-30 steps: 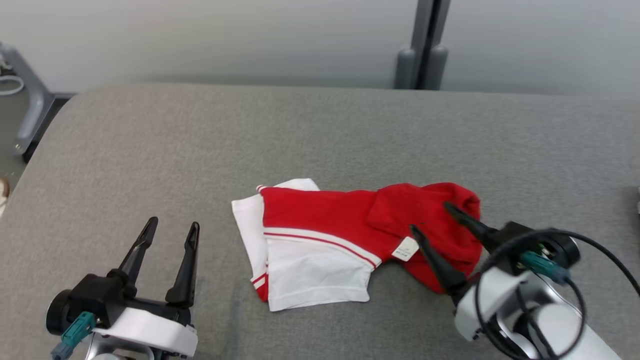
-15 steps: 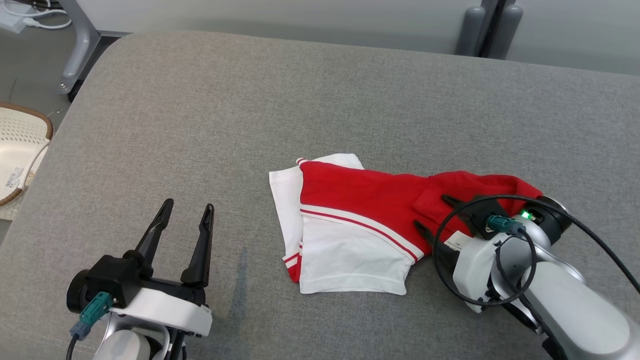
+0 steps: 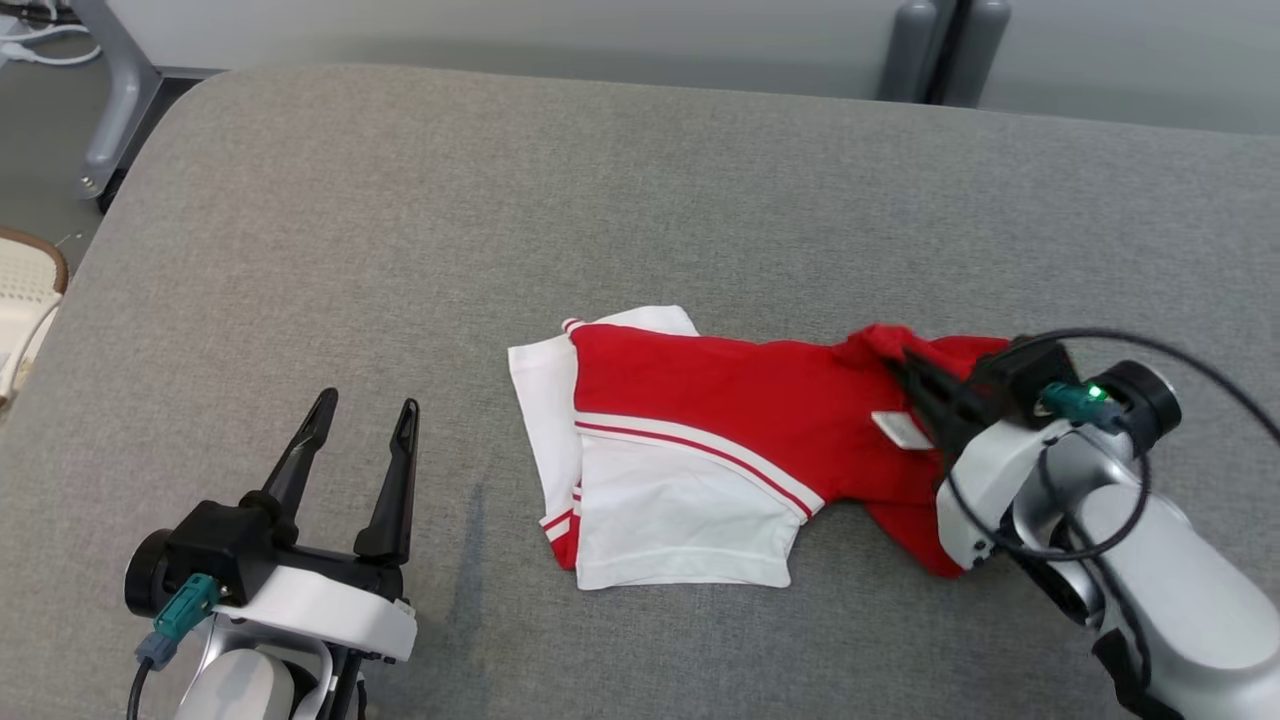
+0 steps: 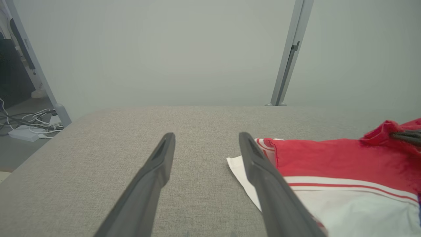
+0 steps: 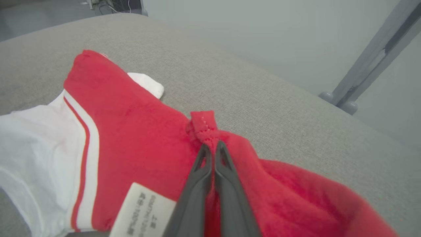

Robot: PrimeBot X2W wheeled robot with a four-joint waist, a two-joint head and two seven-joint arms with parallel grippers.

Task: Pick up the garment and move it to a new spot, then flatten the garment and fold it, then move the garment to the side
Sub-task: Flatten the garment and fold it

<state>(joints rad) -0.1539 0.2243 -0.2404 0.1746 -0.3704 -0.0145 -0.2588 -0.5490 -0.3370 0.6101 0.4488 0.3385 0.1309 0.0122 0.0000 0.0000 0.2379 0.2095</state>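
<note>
Right gripper (image 5: 212, 147) is now pinching the garment (image 3: 720, 400). A second ago its two dark fingers stood spread over the crumpled red end of the shirt; now they are pressed together on a fold of red cloth at that end. In the right wrist view a stitched nub of hem pokes up just past the fingertips. The white care label (image 3: 900, 430) lies just beside the fingers, on the side toward the sleeves. The bunched red end has been drawn into a small peak at the fingertips, but the rest of the garment lies on the grey fabric-covered tabletop (image 3: 400, 220) as before. Its red body is roughly flat and its white sleeve (image 3: 680, 510) with the thin red stripes faces the front edge. The head view has shifted, so the garment's new place in that view is the camera's doing, not a move of the cloth.

Left gripper (image 3: 366, 403) has not changed: it is spread wide, holds nothing, and hovers near the front left, apart from the garment. The cream basket (image 3: 20, 300) sits off the tabletop's left edge.

The grasp for the pick-up looks made and the lift has not begun. Only one end is held, so I expect the shirt to hang and drag when raised.
</note>
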